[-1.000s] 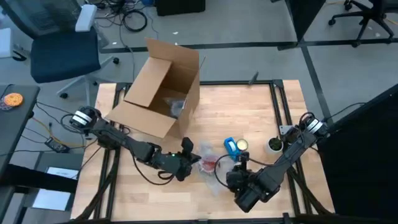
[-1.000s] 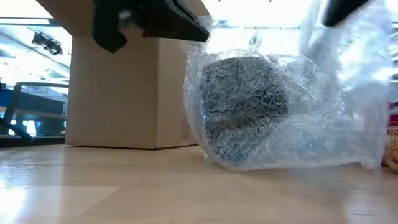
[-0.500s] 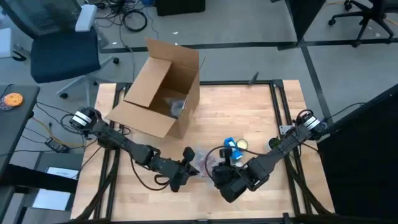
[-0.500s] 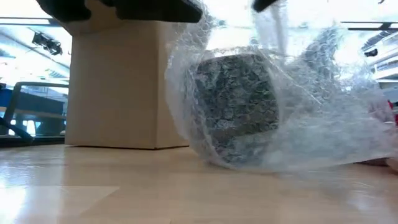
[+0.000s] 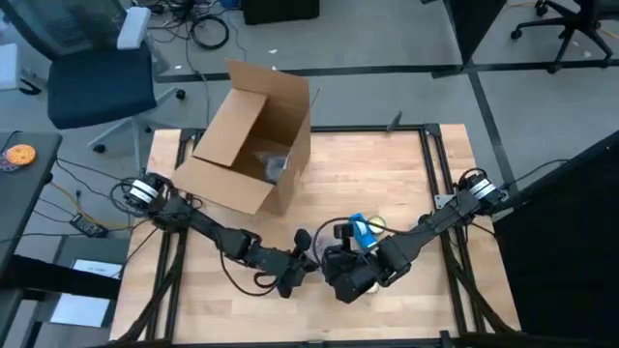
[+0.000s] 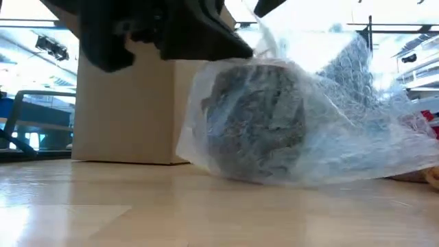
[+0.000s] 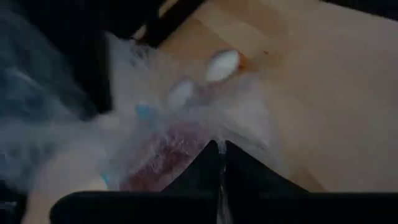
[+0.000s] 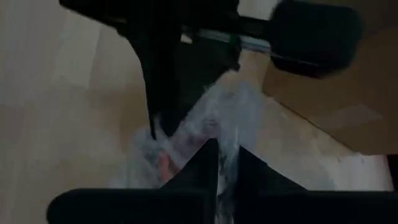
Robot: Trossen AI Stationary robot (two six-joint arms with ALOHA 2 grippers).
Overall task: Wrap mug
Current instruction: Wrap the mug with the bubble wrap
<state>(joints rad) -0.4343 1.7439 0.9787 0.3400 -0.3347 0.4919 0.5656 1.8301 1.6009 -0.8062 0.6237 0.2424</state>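
Note:
A dark mug [image 6: 257, 120] lies on the wooden table, bundled in clear bubble wrap [image 6: 336, 130] that trails toward the table's right. In the high view both grippers stand over the bundle near the table's front middle and hide it. My left gripper [image 5: 302, 263] is shut on the wrap, coming from the left. My right gripper [image 5: 334, 269] is shut on the wrap too, close beside it, coming from the right. My left gripper pinches a bunch of the bubble wrap [image 7: 219, 148] between its two fingers, above the mug; how many layers, I cannot tell. The wrap runs forward from the fingers over a reddish shape inside it. My right gripper pinches the bubble wrap [image 8: 225, 138] between its two fingers, from above and from the right. The wrap slopes from the fingers down over the mug, which rests on the table.
An open cardboard box [image 5: 253, 135] stands at the far left of the table, behind the bundle [image 6: 130, 103]. A blue object [image 5: 360, 230] and a small round tin [image 5: 375, 224] lie just beyond my right gripper. Bare wood lies at the far right.
My right gripper has gone toward the table's left with the wrap, up to my left gripper, which has shifted toward the near edge. The loose wrap that stood up at the right has been drawn over the mug and now lies lower and closer around it.

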